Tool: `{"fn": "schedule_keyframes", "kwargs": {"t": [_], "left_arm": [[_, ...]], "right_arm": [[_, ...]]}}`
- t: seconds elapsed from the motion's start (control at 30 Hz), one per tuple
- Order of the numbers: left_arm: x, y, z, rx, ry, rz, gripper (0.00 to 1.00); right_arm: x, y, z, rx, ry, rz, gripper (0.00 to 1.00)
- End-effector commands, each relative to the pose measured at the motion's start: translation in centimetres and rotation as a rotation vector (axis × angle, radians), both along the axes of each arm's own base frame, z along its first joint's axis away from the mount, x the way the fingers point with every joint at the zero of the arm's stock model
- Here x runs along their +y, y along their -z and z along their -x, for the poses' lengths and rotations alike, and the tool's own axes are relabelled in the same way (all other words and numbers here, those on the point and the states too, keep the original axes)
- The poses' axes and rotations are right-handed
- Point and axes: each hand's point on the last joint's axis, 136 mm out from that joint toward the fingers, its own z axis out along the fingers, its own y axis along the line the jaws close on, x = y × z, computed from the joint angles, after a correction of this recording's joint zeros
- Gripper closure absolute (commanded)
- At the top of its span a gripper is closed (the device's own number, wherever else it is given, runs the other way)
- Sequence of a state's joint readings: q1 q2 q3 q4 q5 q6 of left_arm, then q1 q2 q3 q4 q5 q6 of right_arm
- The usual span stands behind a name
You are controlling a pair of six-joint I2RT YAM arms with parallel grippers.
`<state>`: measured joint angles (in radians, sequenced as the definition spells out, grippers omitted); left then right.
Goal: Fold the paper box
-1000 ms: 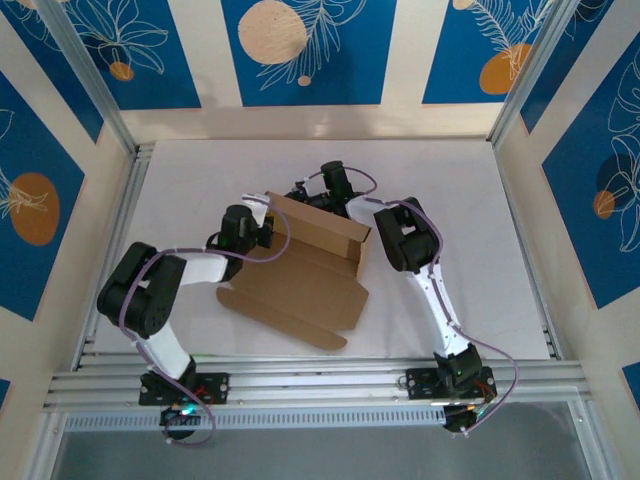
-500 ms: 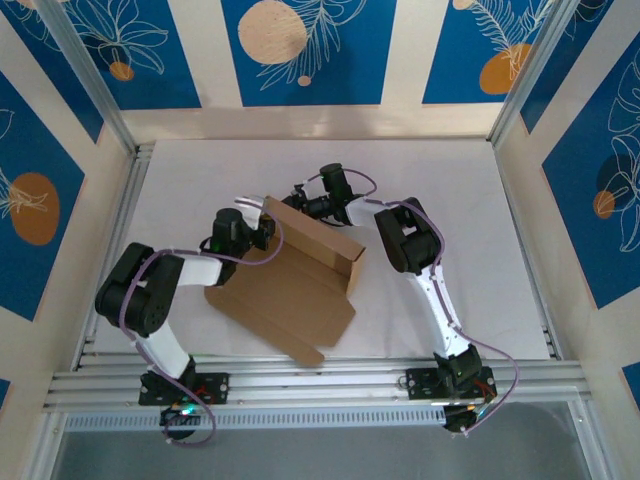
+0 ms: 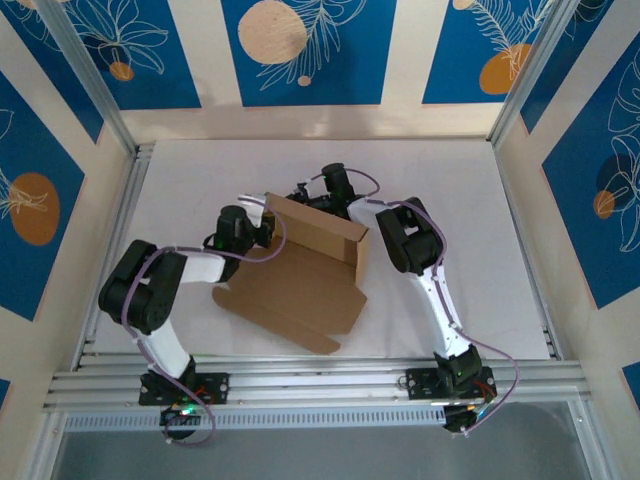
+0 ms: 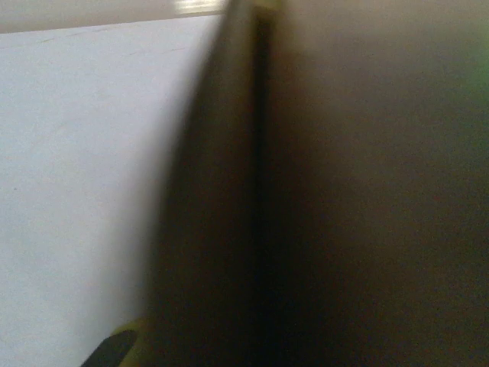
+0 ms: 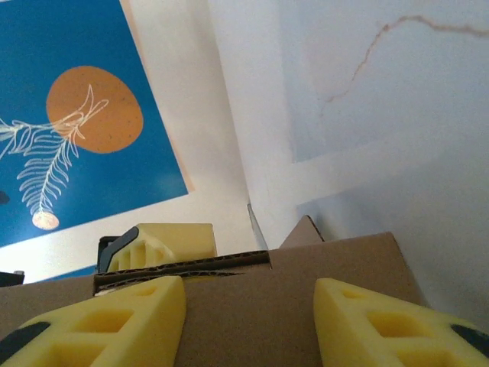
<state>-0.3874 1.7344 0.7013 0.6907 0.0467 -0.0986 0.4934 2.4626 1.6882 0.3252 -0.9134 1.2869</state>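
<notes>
Robot lab test cell. White tabletop (image 3: 470, 190) is boxed in by aluminium frame posts (image 3: 95, 85). A slotted aluminium rail (image 3: 320, 383) runs along the near edge, with the left arm (image 3: 150, 290) and right arm (image 3: 437, 300) bolted to it and cables showing. The walls are printed backdrop panels (image 3: 305, 50), blue with orange circles and leaf line drawings, staged rather than furnished.

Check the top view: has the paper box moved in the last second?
Yes: the near corner of the paper box swung left and toward the front rail, then came most of the way back.
</notes>
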Motion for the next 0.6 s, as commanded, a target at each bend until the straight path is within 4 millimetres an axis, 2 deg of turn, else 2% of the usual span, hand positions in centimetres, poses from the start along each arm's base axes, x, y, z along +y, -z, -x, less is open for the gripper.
{"fn": "schedule_keyframes", "kwargs": {"t": [0.0, 0.1, 0.33, 0.57], "left_arm": [[0.3, 2.7, 0.0, 0.083, -0.069, -0.084, 0.9], [0.4, 3.0, 0.0, 0.08, -0.098, -0.113, 0.92], [0.3, 3.5, 0.0, 0.089, -0.138, -0.193, 0.87], [0.6, 4.2, -0.2, 0.114, -0.183, -0.22, 0.91]], "right_arm": [[2.6, -6.4, 5.5, -0.064, -0.188, -0.121, 0.5], [2.9, -7.4, 6.1, -0.069, -0.19, -0.133, 0.5], [3.9, -10.0, 7.6, -0.101, -0.215, -0.159, 0.49], [3.9, -11.1, 7.8, -0.104, -0.199, -0.173, 0.49]]}}
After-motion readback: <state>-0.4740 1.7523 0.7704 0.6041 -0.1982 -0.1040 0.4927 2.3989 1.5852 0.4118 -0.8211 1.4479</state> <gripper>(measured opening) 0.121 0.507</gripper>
